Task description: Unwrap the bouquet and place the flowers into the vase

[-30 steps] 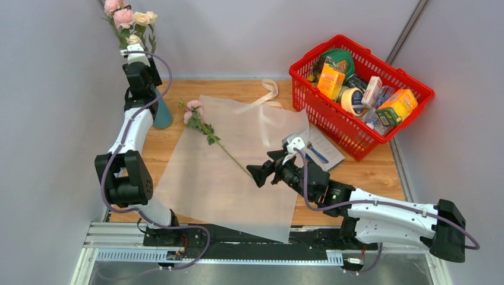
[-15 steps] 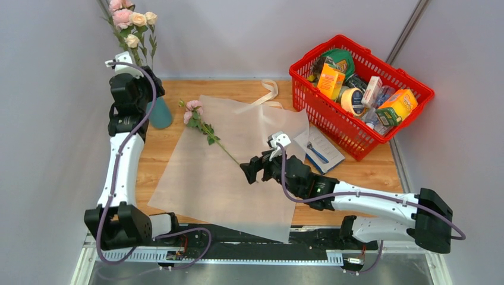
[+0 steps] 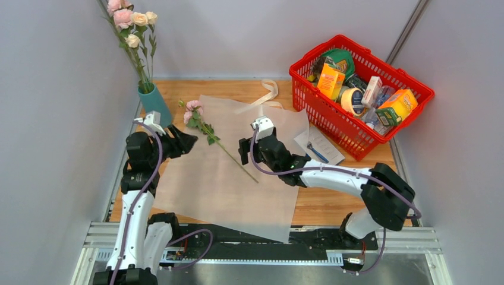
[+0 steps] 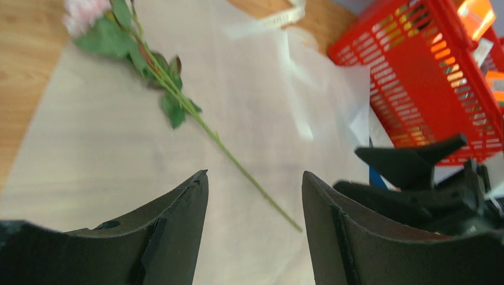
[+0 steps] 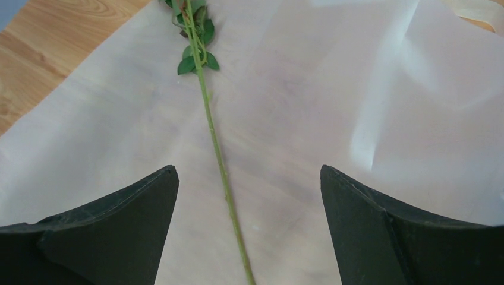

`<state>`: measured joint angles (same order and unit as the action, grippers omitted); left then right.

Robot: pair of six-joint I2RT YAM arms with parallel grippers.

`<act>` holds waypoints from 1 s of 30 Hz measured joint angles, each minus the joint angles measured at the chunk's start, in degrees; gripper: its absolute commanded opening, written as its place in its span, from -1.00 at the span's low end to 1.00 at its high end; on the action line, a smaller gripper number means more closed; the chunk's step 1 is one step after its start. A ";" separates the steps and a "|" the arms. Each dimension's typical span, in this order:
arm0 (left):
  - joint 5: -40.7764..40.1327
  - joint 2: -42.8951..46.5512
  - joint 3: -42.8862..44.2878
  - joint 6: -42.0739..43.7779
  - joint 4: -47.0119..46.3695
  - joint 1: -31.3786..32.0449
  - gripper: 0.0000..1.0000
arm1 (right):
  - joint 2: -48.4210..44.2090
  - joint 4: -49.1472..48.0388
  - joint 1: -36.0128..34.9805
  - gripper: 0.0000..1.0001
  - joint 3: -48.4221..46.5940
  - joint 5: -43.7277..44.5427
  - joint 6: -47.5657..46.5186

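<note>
The wooden desk carries a flat sheet of white paper, with a red basket of packets at the far right. The right gripper hovers over the paper, jaws spread wide and empty. The left gripper is likewise agape and empty, near the teal vase, which holds several flowers upright. One pink rose lies on the paper, its stem running under the right gripper, and a cream ribbon lies beyond
</note>
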<state>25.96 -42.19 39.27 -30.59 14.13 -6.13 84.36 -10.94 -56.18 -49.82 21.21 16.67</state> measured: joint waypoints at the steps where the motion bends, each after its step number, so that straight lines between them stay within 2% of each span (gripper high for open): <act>1: 1.33 0.52 -1.92 -0.20 0.20 0.17 0.35 | 1.64 0.07 0.59 0.70 -0.63 -0.37 -0.17; 4: 3.93 0.98 -5.05 -0.02 1.62 0.44 0.34 | 6.19 0.26 2.05 0.51 -2.69 -1.68 -0.44; 9: 6.16 1.77 -5.42 1.09 4.59 0.50 0.34 | 12.96 0.61 4.96 0.25 -6.16 -4.57 -0.39; 18: 4.37 8.68 -5.42 1.55 6.75 0.55 0.34 | 23.23 0.59 7.34 0.04 -12.76 -8.26 -0.44; 25: 3.52 8.55 -5.42 1.55 7.45 0.55 0.34 | 28.59 0.83 7.67 -0.15 -16.41 -12.04 -0.70; 30: 3.45 8.46 -5.42 1.55 7.91 0.55 0.34 | 30.32 0.87 7.78 -0.21 -18.62 -15.93 -0.61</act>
<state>29.41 -33.74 33.85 -29.04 22.04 -5.58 114.67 -10.07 -48.40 -68.45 5.28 16.05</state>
